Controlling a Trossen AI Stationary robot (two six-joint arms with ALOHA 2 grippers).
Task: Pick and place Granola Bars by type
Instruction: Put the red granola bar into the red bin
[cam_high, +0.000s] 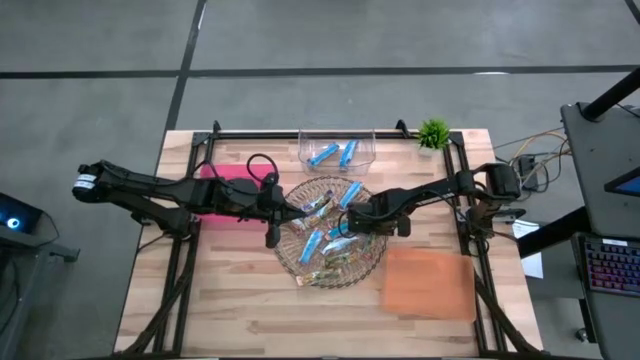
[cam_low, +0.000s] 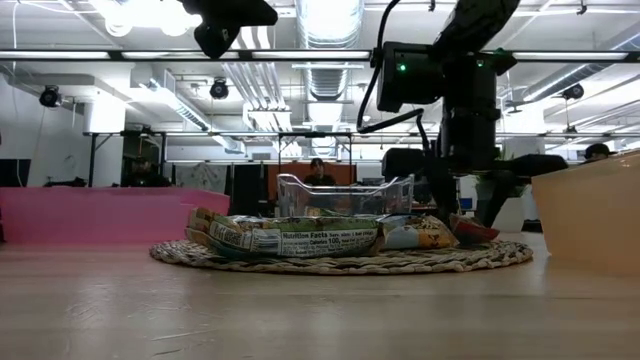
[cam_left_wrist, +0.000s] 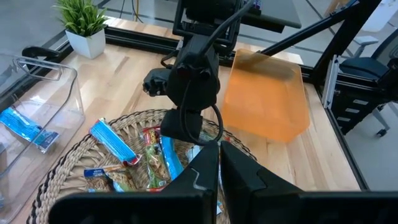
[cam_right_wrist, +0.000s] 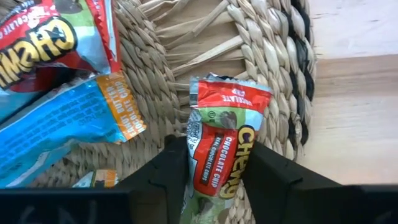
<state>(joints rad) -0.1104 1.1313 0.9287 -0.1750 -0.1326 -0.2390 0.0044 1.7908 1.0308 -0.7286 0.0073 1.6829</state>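
Pale wood table (cam_high: 240, 300) on grey floor, open-ceiling workroom behind, granola bars (cam_high: 325, 240) heaped on wicker tray (cam_high: 290, 258), right gripper (cam_right_wrist: 214, 177) fingers narrowed against a chocolate-chip bar (cam_right_wrist: 219, 158), left gripper (cam_left_wrist: 219, 163) fingers pressed together, empty, over tray.

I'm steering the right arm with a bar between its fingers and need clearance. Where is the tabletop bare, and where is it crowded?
Bare wood runs along the table's near edge, below the wicker tray and left of the orange bin. Crowded: the tray, where the right gripper closes around a Chewy bar near the right edge and the shut left gripper waits by the rim.
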